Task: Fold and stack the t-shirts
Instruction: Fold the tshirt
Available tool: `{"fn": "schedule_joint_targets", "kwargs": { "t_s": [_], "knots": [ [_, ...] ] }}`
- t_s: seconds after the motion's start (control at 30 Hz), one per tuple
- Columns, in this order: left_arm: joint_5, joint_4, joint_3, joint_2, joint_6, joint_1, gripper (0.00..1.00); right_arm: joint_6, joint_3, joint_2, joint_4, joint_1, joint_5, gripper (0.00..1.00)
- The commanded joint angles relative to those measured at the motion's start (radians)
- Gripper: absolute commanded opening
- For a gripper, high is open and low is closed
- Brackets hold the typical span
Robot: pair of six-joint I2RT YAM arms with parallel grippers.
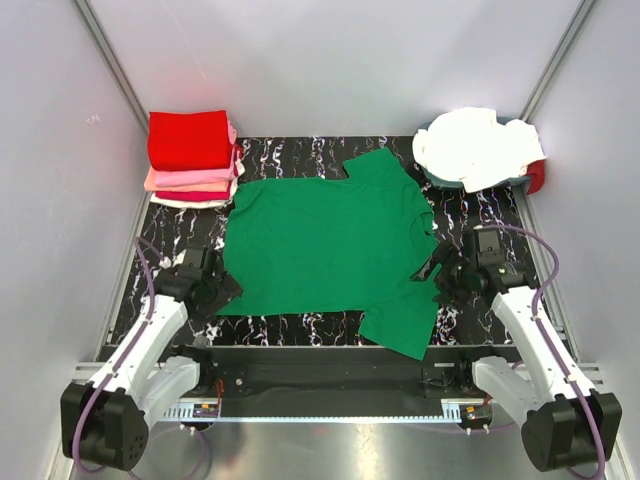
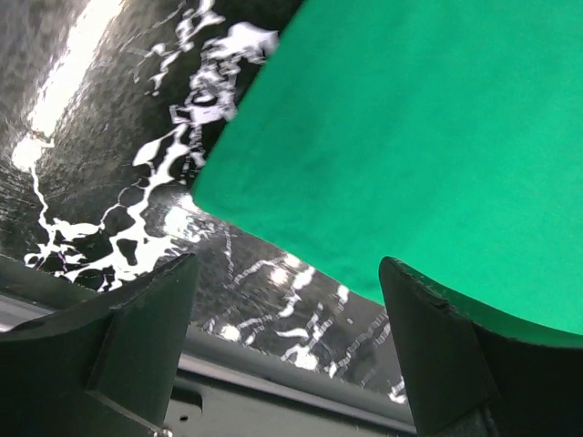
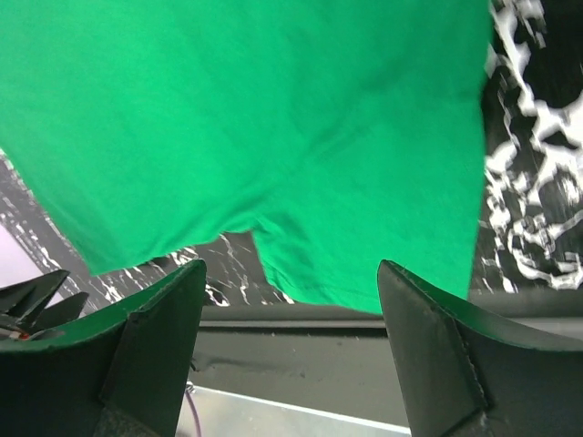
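A bright green t-shirt (image 1: pixel 330 245) lies spread flat on the black white-veined mat (image 1: pixel 300 325), one sleeve at the far right and one at the near right. It also shows in the left wrist view (image 2: pixel 410 137) and the right wrist view (image 3: pixel 255 118). My left gripper (image 1: pixel 222 292) is open and empty, just above the shirt's near left corner. My right gripper (image 1: pixel 447 282) is open and empty, by the shirt's right edge near the near sleeve. A folded stack of red, pink and cream shirts (image 1: pixel 192 158) sits at the far left.
A pile of white and cream shirts (image 1: pixel 475 145) lies in a grey basket (image 1: pixel 447 181) at the far right, with something red (image 1: pixel 537 176) beside it. Grey walls enclose the table. A black rail (image 1: pixel 320 360) runs along the mat's near edge.
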Motion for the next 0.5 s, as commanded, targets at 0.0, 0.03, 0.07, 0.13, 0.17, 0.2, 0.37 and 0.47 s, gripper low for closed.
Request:
{"fn": "schedule_joint_targets", "kwargs": {
  "t_s": [0.0,0.03,0.07,0.13,0.17,0.2,0.37,0.47],
  "knots": [
    [-0.055,0.076,-0.052,0.016,-0.061,0.004,0.83,0.073,-0.031,-0.033,-0.022,0.006,0.034,0.83],
    [-0.062,0.101,-0.075,0.025,-0.064,0.004,0.81,0.075,-0.037,-0.044,-0.024,0.008,0.034,0.83],
    [-0.082,0.114,-0.086,0.028,-0.069,0.004,0.79,0.076,-0.035,-0.045,-0.027,0.006,0.037,0.83],
    [-0.119,0.163,-0.107,0.052,-0.06,0.007,0.77,0.075,-0.041,-0.053,-0.03,0.006,0.034,0.83],
    [-0.128,0.18,-0.112,0.065,-0.05,0.01,0.74,0.079,-0.048,-0.053,-0.034,0.006,0.023,0.83],
    [-0.135,0.203,-0.118,0.08,-0.041,0.015,0.73,0.085,-0.055,-0.059,-0.036,0.008,0.017,0.83],
    [-0.107,0.328,-0.114,0.19,0.006,0.026,0.44,0.13,-0.143,-0.103,-0.082,0.006,0.029,0.8],
    [-0.095,0.372,-0.111,0.2,0.019,0.027,0.08,0.139,-0.178,-0.145,-0.131,0.006,0.037,0.78]
  ]
}}
